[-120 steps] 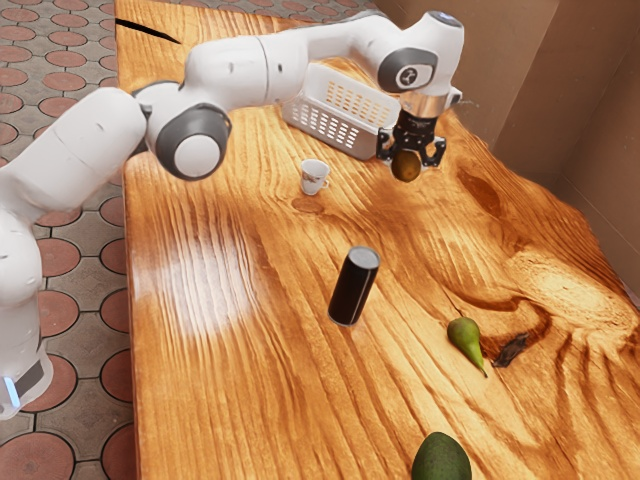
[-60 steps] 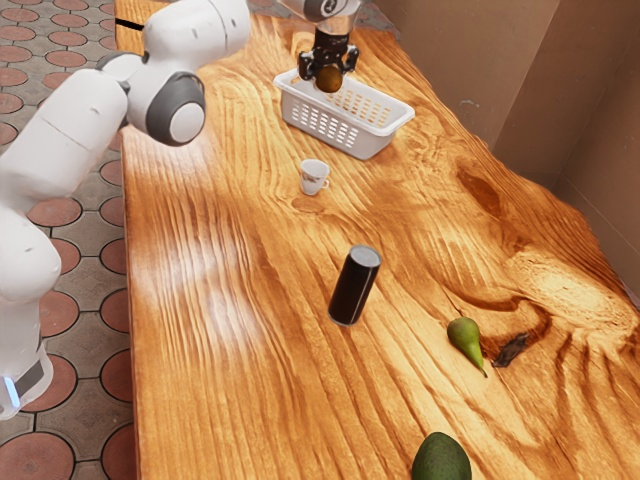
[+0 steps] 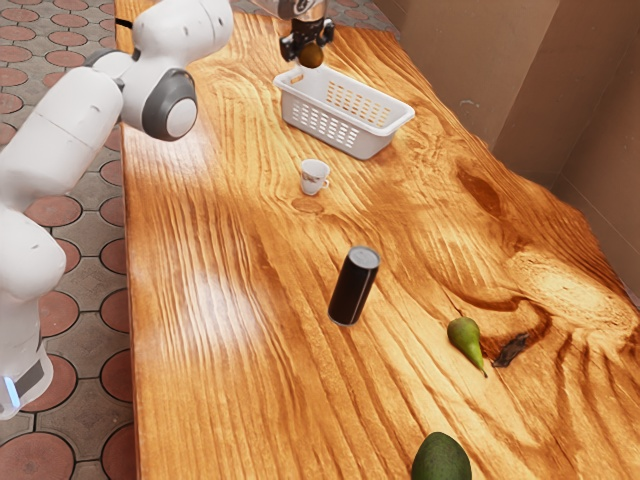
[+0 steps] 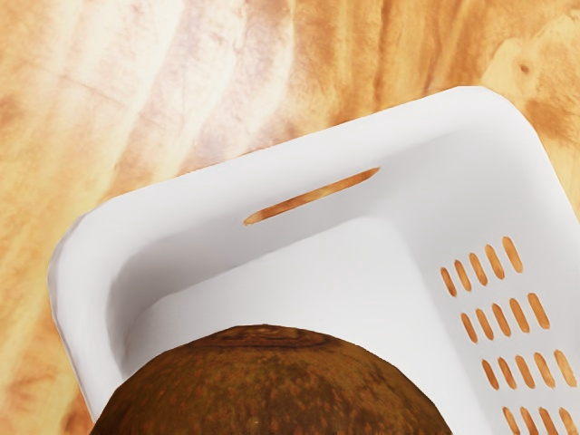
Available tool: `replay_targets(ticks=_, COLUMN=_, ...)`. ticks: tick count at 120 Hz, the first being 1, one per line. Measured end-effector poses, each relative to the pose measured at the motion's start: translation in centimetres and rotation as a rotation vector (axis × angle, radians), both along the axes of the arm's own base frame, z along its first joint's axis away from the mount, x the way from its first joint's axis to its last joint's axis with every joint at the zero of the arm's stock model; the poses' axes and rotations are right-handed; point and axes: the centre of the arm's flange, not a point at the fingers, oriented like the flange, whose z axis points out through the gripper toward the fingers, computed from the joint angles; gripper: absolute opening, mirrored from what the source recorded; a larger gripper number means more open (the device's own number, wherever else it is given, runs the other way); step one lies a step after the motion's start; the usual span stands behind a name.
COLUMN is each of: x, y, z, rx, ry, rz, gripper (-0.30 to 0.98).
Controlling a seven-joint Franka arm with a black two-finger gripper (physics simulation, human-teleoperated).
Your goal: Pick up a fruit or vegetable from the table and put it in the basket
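High at the top of the exterior view, my gripper [image 3: 308,56] is shut on a round brown fruit [image 3: 312,56], holding it above the far-left end of the white basket [image 3: 385,131]. From the wrist view, the brown fruit [image 4: 272,385] hangs over the inside of the basket [image 4: 299,172], close to its slotted end wall. On the table in the exterior view lie a green pear [image 3: 465,343] and a dark green avocado [image 3: 441,462].
A white cup [image 3: 314,177] stands just in front of the basket. A black can [image 3: 354,287] is upright mid-table. A dark, shrivelled scrap [image 3: 510,349] lies beside the pear. The wooden table [image 3: 230,400] meets a brown wall side at the exterior view's right.
Carrying the brown fruit, my gripper has swung from the basket's right side toward the exterior view's left and upward, to the basket's far-left end. The table objects have stayed put.
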Motion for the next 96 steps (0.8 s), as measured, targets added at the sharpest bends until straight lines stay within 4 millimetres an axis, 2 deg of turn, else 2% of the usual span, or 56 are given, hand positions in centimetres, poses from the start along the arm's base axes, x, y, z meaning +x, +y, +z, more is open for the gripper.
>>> replay_targets(ticks=21, x=0.4, y=0.5, z=0.2, rx=0.049, ry=-0.042, rz=-0.006, gripper=0.25)
replay_targets(ticks=32, x=-0.6, y=1.7, z=0.7, rx=0.108, ry=-0.029, rz=-0.007, gripper=0.43)
replay_targets(ticks=44, x=-0.7, y=2.1, z=1.0, rx=0.145, ry=-0.029, rz=-0.033, gripper=0.56)
replay_targets(ticks=70, x=-0.4, y=2.1, z=0.9, rx=0.179, ry=-0.023, rz=-0.087, gripper=0.66)
replay_targets(ticks=77, x=-0.2, y=1.3, z=1.0, rx=0.139, ry=-0.017, rz=-0.107, gripper=0.67)
replay_targets(ticks=80, x=-0.3, y=0.0, z=2.4, rx=0.097, ry=-0.024, rz=-0.123, gripper=0.67)
replay_targets(ticks=86, x=0.4, y=-5.6, z=6.4, rx=-0.032, ry=-0.033, rz=-0.213, gripper=0.68)
replay_targets(ticks=91, x=1.8, y=-13.3, z=9.4, rx=-0.152, ry=-0.017, rz=-0.381, gripper=0.68)
replay_targets(ticks=94, x=3.0, y=-18.2, z=9.9, rx=-0.224, ry=0.010, rz=-0.505, gripper=0.68)
replay_targets(ticks=96, x=4.0, y=-22.2, z=10.0, rx=-0.274, ry=0.027, rz=-0.605, gripper=0.68)
